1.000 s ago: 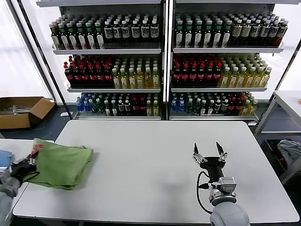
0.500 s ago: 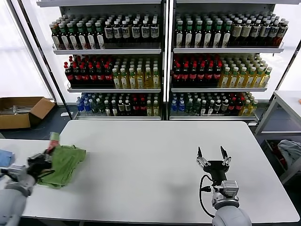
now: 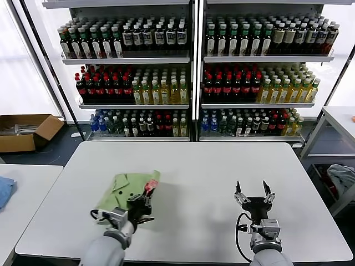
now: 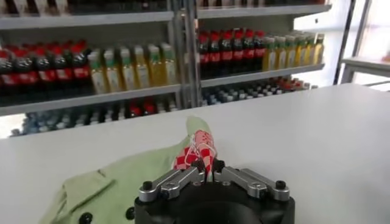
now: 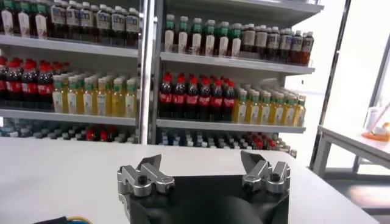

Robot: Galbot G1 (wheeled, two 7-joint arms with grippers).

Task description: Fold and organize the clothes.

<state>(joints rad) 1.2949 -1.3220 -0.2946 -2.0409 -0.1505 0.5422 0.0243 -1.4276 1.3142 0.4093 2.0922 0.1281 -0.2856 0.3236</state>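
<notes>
The light green polo shirt (image 3: 125, 185) lies bunched on the white table (image 3: 205, 166), left of the middle, collar and dark buttons showing. My left gripper (image 3: 145, 195) is shut on its fabric at the red-and-white print (image 3: 150, 185). In the left wrist view the shirt (image 4: 131, 179) spreads ahead of the gripper (image 4: 206, 167), with the checked print (image 4: 196, 152) pinched between the jaws. My right gripper (image 3: 253, 191) is open and empty above the table's front right part; in the right wrist view it (image 5: 203, 167) holds nothing.
A blue cloth (image 3: 4, 188) lies on a second table at the far left. Shelves of bottles (image 3: 194, 72) stand behind the table. A cardboard box (image 3: 25, 130) sits on the floor at the left. A side table (image 3: 338, 124) stands at the right.
My left gripper has carried the green shirt from the table's left edge rightward toward the middle. The right gripper has barely shifted.
</notes>
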